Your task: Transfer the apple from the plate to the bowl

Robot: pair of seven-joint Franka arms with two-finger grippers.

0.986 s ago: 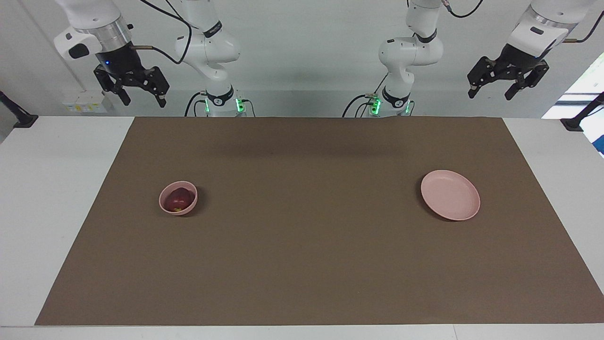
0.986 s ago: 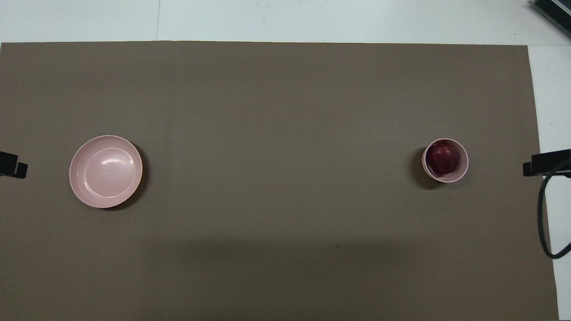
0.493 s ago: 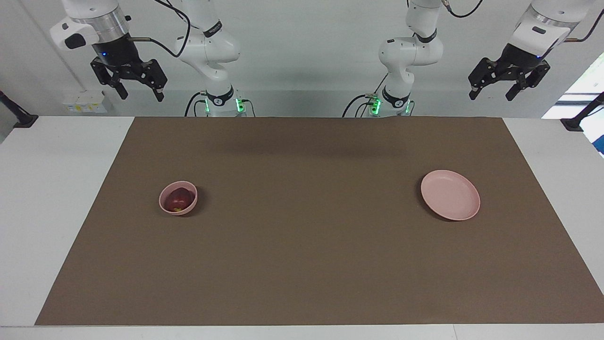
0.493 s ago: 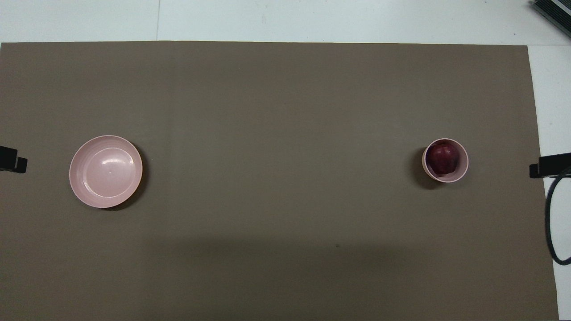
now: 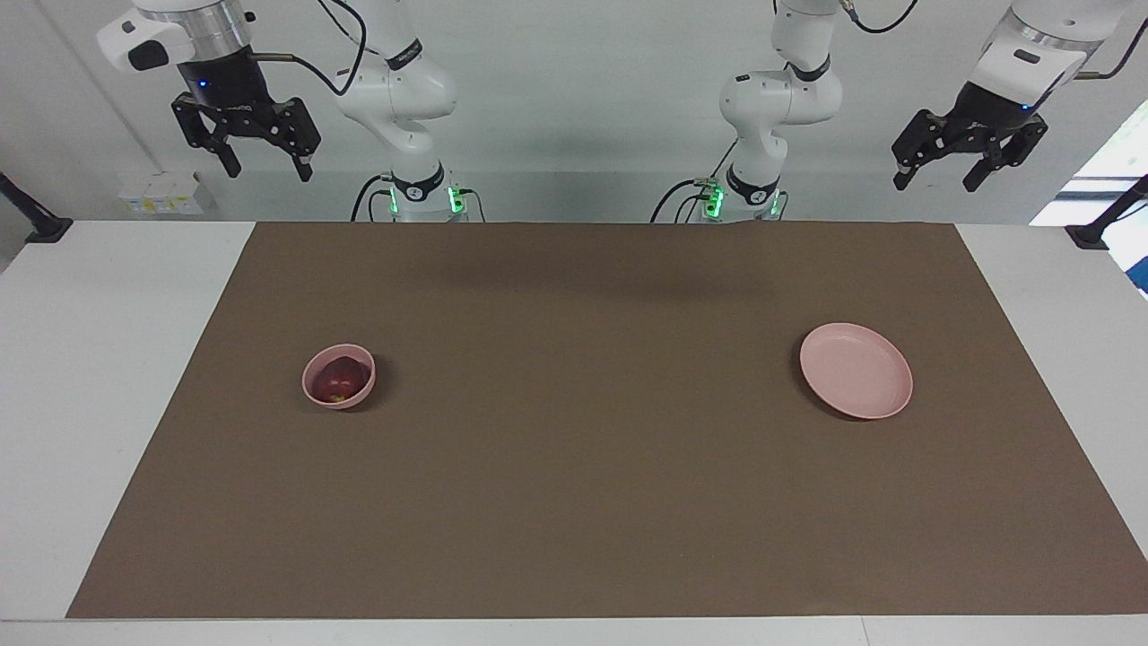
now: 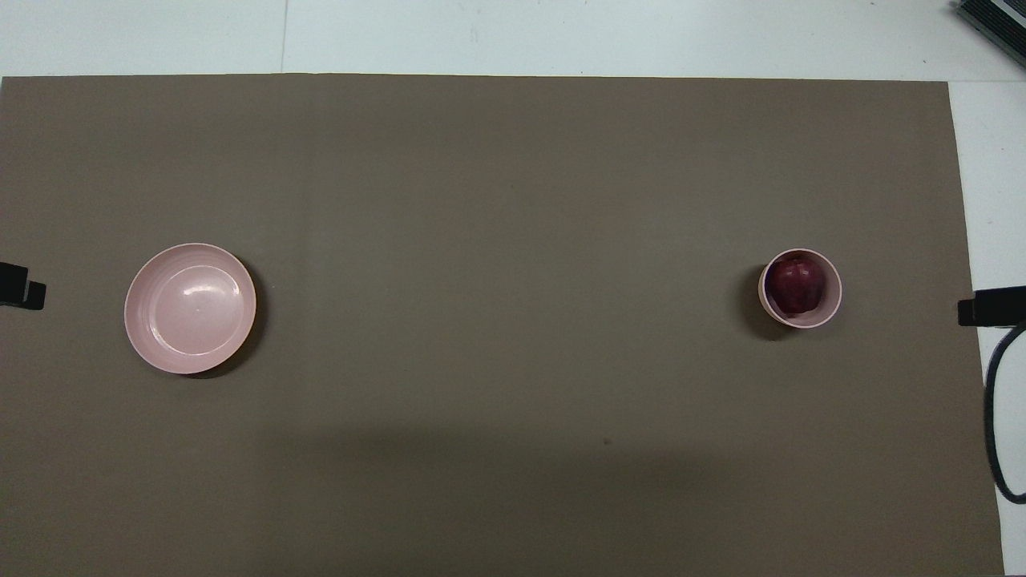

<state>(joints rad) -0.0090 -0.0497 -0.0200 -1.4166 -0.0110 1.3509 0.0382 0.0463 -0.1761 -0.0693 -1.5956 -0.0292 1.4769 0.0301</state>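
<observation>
The apple was seen resting in the bowl, the plate bare — the task was judged done. The right gripper and left gripper were held raised, open, empty.

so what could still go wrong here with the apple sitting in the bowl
Little, probably. The apple nearly fills the small bowl and its top seems to reach the rim, so a knock to the bowl could tip it or roll the fruit out. The plate is bare. The left gripper and right gripper hang open, high up by the robots, over neither dish.
</observation>
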